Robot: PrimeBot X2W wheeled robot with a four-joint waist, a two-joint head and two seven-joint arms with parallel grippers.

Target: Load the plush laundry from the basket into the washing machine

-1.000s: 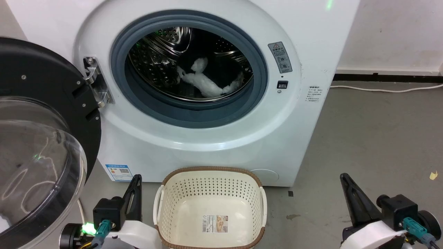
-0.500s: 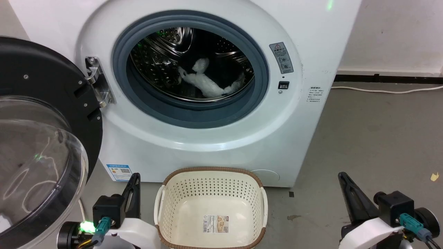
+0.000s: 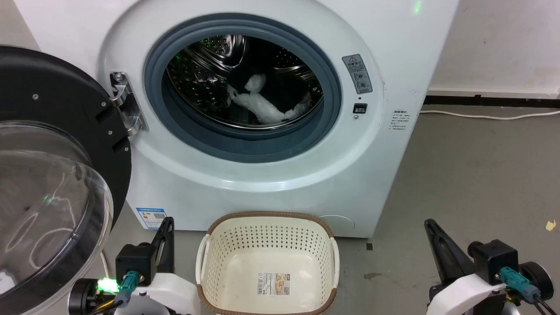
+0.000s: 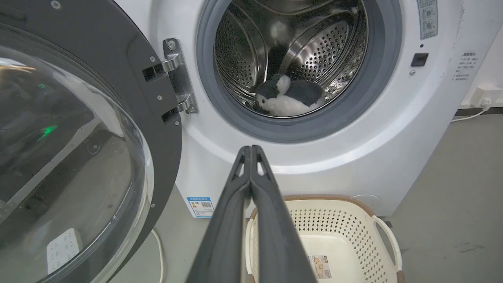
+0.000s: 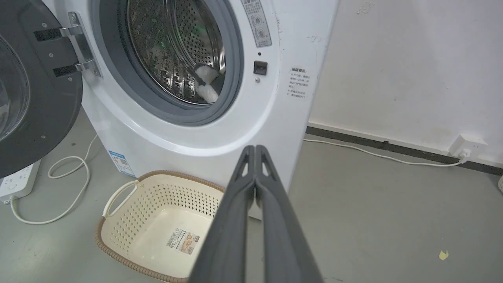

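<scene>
- plush laundry (image 3: 262, 110): lay low in the drum (image 3: 197, 83) of the washing machine (image 3: 262, 183); black fur with white patches and a white puff; judged light, soft and squashy, not fragile; the long pile should grip well; if it needed nudging deeper, best pinched at a thick fold of the body, not at the thin puff
- drum: shiny steel, perforated, ribbed
- door ring (image 3: 249, 148): grey rubber, smooth, round
- door (image 3: 57, 100): stood open at the left; black rim, clear dome
- basket (image 3: 269, 215): on the grey floor (image 3: 472, 175) just before the machine, no laundry in it; cream perforated plastic, rounded rectangle, brown woven-look rim, white side handles, label sticker (image 3: 273, 283) on its bottom
- left gripper (image 4: 250, 148): fingers pressed together, holding nothing, low beside the basket
- right gripper (image 5: 255, 147): fingers likewise together and bare, well to the basket's right
</scene>
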